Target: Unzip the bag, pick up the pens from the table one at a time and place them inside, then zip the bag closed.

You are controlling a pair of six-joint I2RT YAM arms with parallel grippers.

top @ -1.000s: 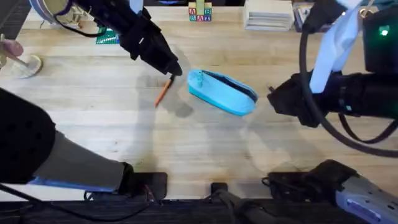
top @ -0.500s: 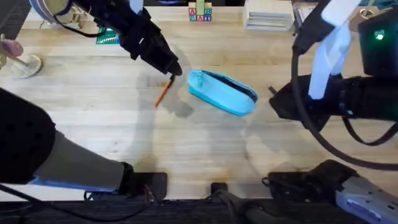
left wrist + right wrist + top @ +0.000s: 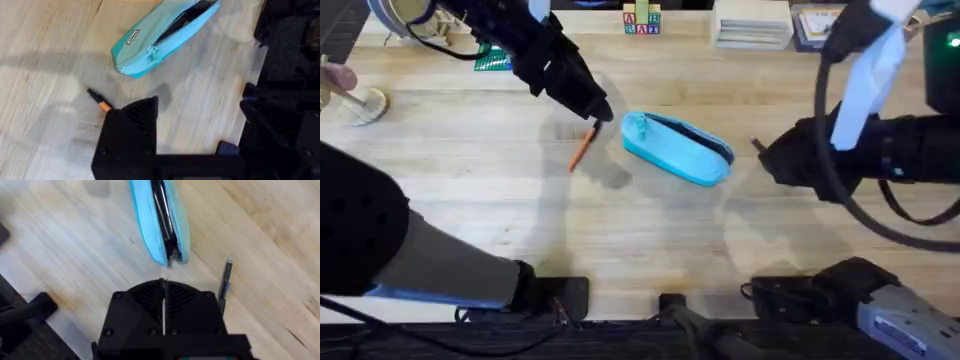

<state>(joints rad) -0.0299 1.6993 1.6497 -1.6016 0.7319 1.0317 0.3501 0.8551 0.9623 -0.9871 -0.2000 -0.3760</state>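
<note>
Bag [image 3: 677,148] lies centre-upper of the overhead frame on the worktop [image 3: 620,240], slanting from upper left to lower right. Zip looks already open: a dark slit runs along the top in the right wrist view, so the mouth faces up, ready for a drop-in.

Orange pen [image 3: 581,148] lies just left of the bag, black end toward the left hand [image 3: 600,110]. That hand sits at the pen's upper tip, right over it; left wrist view shows the black tip and a bit of orange poking out beside one finger, rest hidden under the hand. Its fingers are open, not closed on the pen, prob. mid-approach for a pick. Low angle makes sense: the pen lies flat, so it has to come down over it.

Right hand [image 3: 767,160] hovers at the right end of the bag, near but not touching as far as I can see. Fingers pressed together w/ nothing between them. Likely moving to pick up the dark pen beside it.

Thin dark pen [image 3: 225,280] lies on the worktop by the bag's near end, close beside the right hand, blue-ish tip.

No pen seen inside yet; zip-up far off.
</note>
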